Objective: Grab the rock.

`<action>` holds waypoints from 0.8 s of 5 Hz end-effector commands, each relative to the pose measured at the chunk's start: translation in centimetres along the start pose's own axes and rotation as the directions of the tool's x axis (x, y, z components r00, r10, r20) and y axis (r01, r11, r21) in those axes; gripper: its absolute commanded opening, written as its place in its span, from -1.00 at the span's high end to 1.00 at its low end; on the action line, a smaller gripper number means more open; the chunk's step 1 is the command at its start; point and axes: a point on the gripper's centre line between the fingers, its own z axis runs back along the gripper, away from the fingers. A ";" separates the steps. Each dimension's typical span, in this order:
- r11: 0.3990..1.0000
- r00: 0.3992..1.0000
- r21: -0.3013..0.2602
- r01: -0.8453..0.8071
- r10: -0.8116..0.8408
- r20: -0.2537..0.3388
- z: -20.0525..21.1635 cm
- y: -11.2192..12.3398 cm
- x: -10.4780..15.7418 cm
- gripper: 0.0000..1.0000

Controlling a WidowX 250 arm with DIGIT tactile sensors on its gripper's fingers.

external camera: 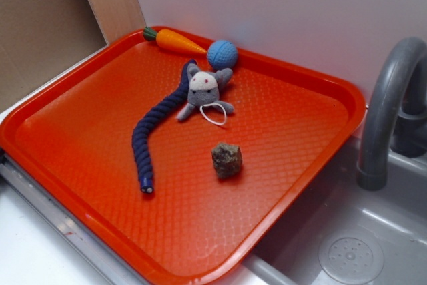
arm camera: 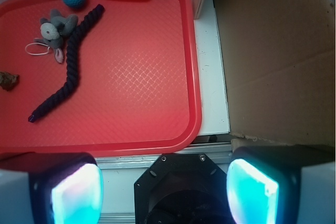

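1. Here we see the rock (arm camera: 9, 80) at the far left edge of the wrist view, well apart from the gripper (arm camera: 164, 190), whose two pads sit at the bottom of that view, over the counter strip beside the tray rather than over the tray.
2. We read the jaws as released: the fingers (arm camera: 77, 192) stand wide apart with nothing between them, and their pads glow cyan.
3. Taking the red tray (external camera: 307, 91) as our landmark, the rock (external camera: 227, 159) rests on its floor, nearer the rim that borders the sink than the opposite rim, and touching nothing else.
4. The rock is a blocky, grey-brown lump with a mottled, pitted surface.
5. The tray is a rounded-corner plastic rectangle with a raised rim and a diamond-embossed floor.
6. Also in the tray, we find a dark blue twisted rope (external camera: 157, 128) curving across the middle, with a grey plush mouse (external camera: 204, 91) lying against its upper end and a thin white loop (external camera: 215, 117) at the mouse's lower side.
7. A round blue textured ball (external camera: 221, 53) and an orange toy carrot (external camera: 177, 41) with a green top lie along the tray's back rim, by the wall.
8. Beside the tray lies a grey plastic sink (external camera: 353, 251) with a curved grey faucet (external camera: 387, 105).
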 end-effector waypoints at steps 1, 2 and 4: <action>1.000 1.000 0.000 0.000 0.000 0.000 0.0 0.0 0.0 -1.00; 0.968 0.966 0.030 0.251 -0.252 0.056 -0.1 -5.0 4.0 -1.00; 0.725 0.712 0.094 0.682 -0.688 0.139 -0.5 -14.8 6.7 -1.00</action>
